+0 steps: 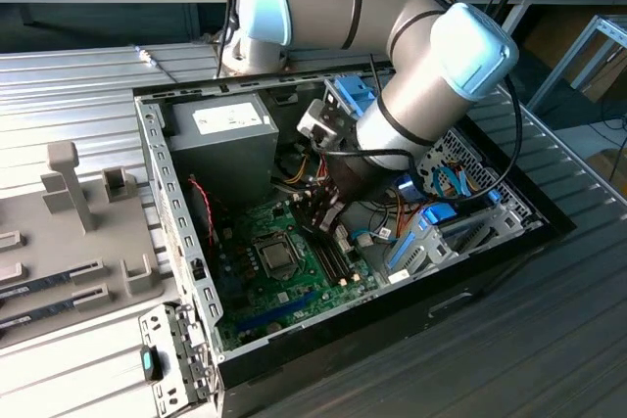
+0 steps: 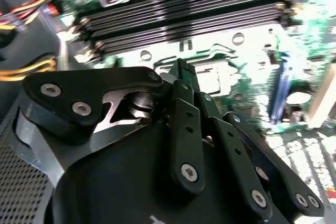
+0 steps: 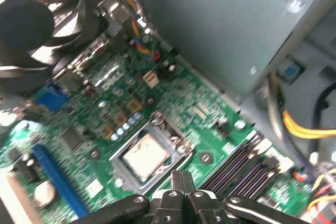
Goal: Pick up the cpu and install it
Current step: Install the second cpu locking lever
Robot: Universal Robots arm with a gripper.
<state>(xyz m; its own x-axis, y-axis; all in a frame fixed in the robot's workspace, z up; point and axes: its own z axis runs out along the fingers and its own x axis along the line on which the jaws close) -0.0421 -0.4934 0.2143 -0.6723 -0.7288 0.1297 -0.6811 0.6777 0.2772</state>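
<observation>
The cpu (image 3: pixel 144 156) lies flat inside the metal socket frame (image 3: pixel 173 132) on the green motherboard (image 3: pixel 205 103), its pale silvery top facing up. In the exterior view the cpu (image 1: pixel 278 257) sits near the middle of the board inside the open computer case. My gripper (image 3: pixel 181 178) hovers just beside the socket, on the side of the black memory slots (image 3: pixel 242 165), with its black fingers pressed together and nothing between them. In the second wrist view the gripper (image 2: pixel 182 67) points down at the socket edge, and a pale corner of the cpu (image 2: pixel 211 80) shows behind it.
A grey power supply box (image 1: pixel 231 142) stands close to the socket. A black fan (image 3: pixel 29 22), a blue expansion slot (image 3: pixel 55 178) and yellow cables (image 3: pixel 307 129) ring the board. The case wall (image 1: pixel 172 212) rises at the exterior view's left, with a grey fixture (image 1: pixel 73 188) beyond.
</observation>
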